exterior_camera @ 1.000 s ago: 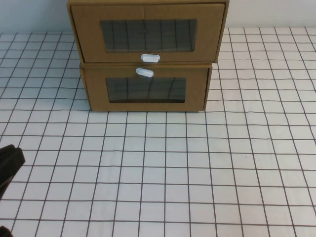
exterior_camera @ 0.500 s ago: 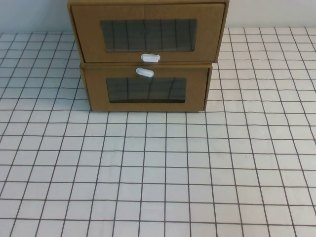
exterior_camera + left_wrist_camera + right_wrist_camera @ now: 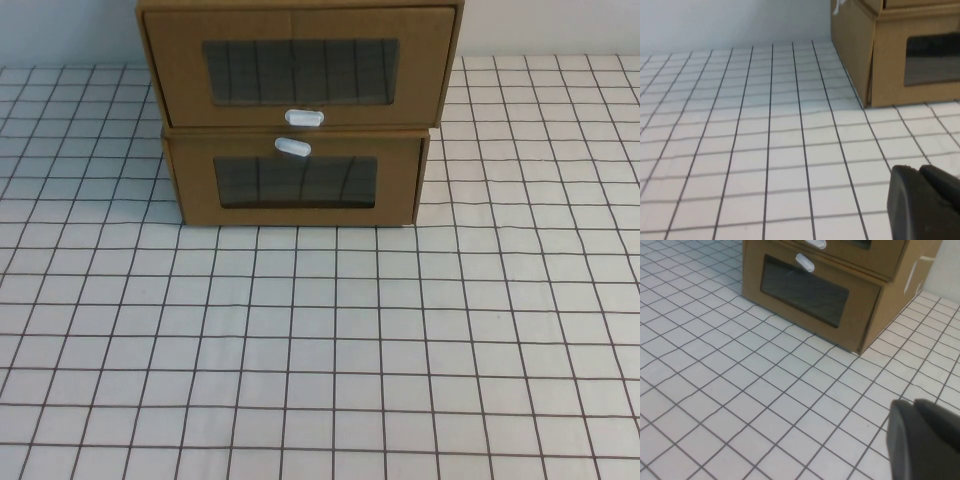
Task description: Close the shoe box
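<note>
High view shows two brown cardboard boxes stacked at the far middle of the grid-patterned surface (image 3: pixel 320 340). On top sits the shoe box (image 3: pixel 298 65), with a wide clear window (image 3: pixel 300 72) in its front and a small white handle (image 3: pixel 305 117) just below that window. Its front looks about flush with its outer shell. Beneath it is the lower box (image 3: pixel 296 180), whose white handle (image 3: pixel 292 147) lies above its own window. Neither arm appears in the high view. Left wrist view shows the left end effector (image 3: pixel 922 202) as a dark shape high over the surface, near the stack's left corner but apart from it; I cannot tell whether it is spread or pressed together. Right wrist view shows the right end effector (image 3: pixel 922 440) likewise over bare surface, on the near right side of the stack; its state cannot be told either.
</note>
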